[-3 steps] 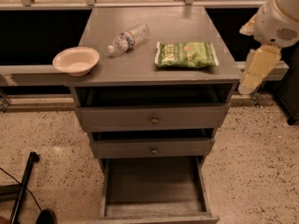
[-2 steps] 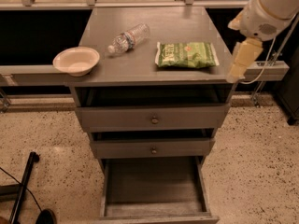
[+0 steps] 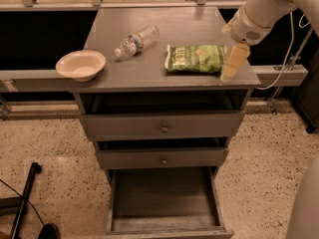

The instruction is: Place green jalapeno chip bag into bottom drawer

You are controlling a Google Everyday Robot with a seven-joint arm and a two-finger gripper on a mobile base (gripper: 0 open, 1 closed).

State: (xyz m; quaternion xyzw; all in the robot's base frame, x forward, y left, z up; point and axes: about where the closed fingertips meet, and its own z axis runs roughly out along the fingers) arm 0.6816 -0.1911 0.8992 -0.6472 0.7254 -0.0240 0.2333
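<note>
The green jalapeno chip bag (image 3: 196, 59) lies flat on the right part of the grey cabinet top (image 3: 149, 68). The bottom drawer (image 3: 164, 200) is pulled out at the foot of the cabinet and holds nothing. My gripper (image 3: 233, 63) hangs from the white arm at the upper right, just right of the bag's right edge, above the top's right front corner. It holds nothing that I can see.
A clear plastic bottle (image 3: 136, 41) lies on its side at the top's middle. A pale bowl (image 3: 80, 65) sits on the left front corner. Two shallower knobbed drawers (image 3: 162, 128) are above the bottom one. A black pole (image 3: 22, 203) leans at the lower left.
The arm has swung left and inward, bringing the gripper from beyond the cabinet's right edge to right beside the chip bag. Nothing else has moved.
</note>
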